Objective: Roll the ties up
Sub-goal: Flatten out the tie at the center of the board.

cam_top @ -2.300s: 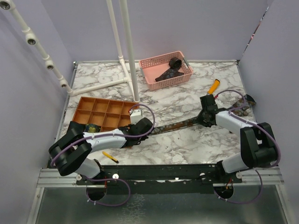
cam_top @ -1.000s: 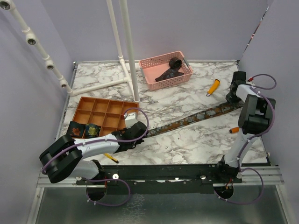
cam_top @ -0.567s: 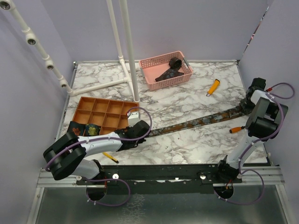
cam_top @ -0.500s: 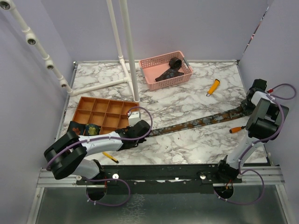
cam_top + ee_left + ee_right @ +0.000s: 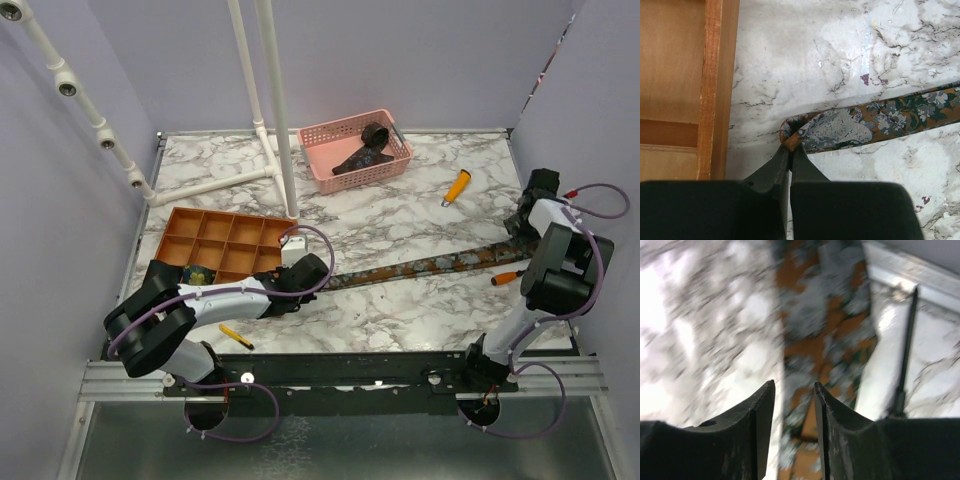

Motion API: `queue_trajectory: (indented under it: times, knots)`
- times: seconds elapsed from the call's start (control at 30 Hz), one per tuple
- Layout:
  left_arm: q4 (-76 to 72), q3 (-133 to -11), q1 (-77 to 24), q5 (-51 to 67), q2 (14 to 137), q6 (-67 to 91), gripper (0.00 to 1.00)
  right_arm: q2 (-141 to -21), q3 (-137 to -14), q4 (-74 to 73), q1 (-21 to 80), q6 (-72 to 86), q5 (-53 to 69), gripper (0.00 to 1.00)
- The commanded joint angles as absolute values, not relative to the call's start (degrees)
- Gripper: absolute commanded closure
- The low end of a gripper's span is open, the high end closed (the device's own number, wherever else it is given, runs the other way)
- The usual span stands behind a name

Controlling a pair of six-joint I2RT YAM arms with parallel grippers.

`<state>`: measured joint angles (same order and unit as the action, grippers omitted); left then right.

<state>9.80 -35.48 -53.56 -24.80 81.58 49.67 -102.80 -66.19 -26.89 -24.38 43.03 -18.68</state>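
Observation:
A long floral tie (image 5: 430, 265) lies stretched across the marble table (image 5: 400, 215). My left gripper (image 5: 308, 276) is shut on its narrow left end, which is folded over at the fingertips (image 5: 790, 145); the strip (image 5: 880, 116) runs off to the right. My right gripper (image 5: 520, 222) hovers over the tie's wide end (image 5: 822, 325) by the right wall. Its jaws (image 5: 794, 386) stand apart with the blurred fabric beneath them. A rolled tie (image 5: 200, 272) sits in the orange organizer (image 5: 215, 232). Dark ties (image 5: 365, 148) lie in the pink basket (image 5: 330, 165).
Two orange-handled tools lie at the right, one (image 5: 456, 186) farther back and one (image 5: 505, 277) beside the tie, with a thin dark shaft (image 5: 907, 340) near my right fingers. A yellow pen (image 5: 237, 337) lies near the front edge. A white pipe frame (image 5: 270, 120) stands behind the organizer.
My right gripper's jaws have widened over the tie's wide end. That end has slid toward the near side. My left gripper stays shut on the narrow end.

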Motion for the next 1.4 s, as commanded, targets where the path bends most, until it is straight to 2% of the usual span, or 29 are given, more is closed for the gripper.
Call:
queue_trajectory:
  times: [0.0,0.3,0.43,0.6,0.8,1.03,1.13,1.3,1.37]
  knots:
    - [13.9,-36.0,-53.5,-26.3,84.2,48.2,1.00,-93.6,-67.2,-27.9,-16.9,46.6,-21.6,0.56]
    - [14.3,-36.2,-53.4,-26.9,84.4,48.5,1.00,-77.4,-54.9,-21.6,-0.4,42.7,-11.7,0.57]
    - [14.6,-35.8,-53.4,-27.3,84.2,49.1,1.00,-77.3,-50.5,-21.5,7.5,39.8,-5.3,0.58]
    - [15.0,-35.2,-53.4,-27.5,84.0,50.1,1.00,-79.0,-48.3,-22.3,14.7,37.9,-3.5,0.61]
    - [15.3,-34.6,-53.4,-27.6,83.5,51.1,1.00,-80.6,-44.1,-22.0,16.1,38.1,-0.3,0.62]
    - [17.5,-34.7,-53.3,-27.5,82.0,51.0,0.99,-84.4,-39.3,-20.9,16.0,41.2,-3.8,0.65]
    - [18.7,-35.0,-53.4,-26.5,79.3,50.1,0.91,-84.2,-39.3,-20.7,16.0,40.8,-3.7,0.65]
    - [21.3,-35.9,-53.4,-23.5,71.6,48.5,0.59,-78.9,-41.3,-20.9,17.6,38.0,-2.6,0.64]
    - [22.2,-36.3,-53.4,-22.2,68.5,48.0,0.50,-78.0,-43.3,-21.8,19.5,36.3,-1.8,0.62]
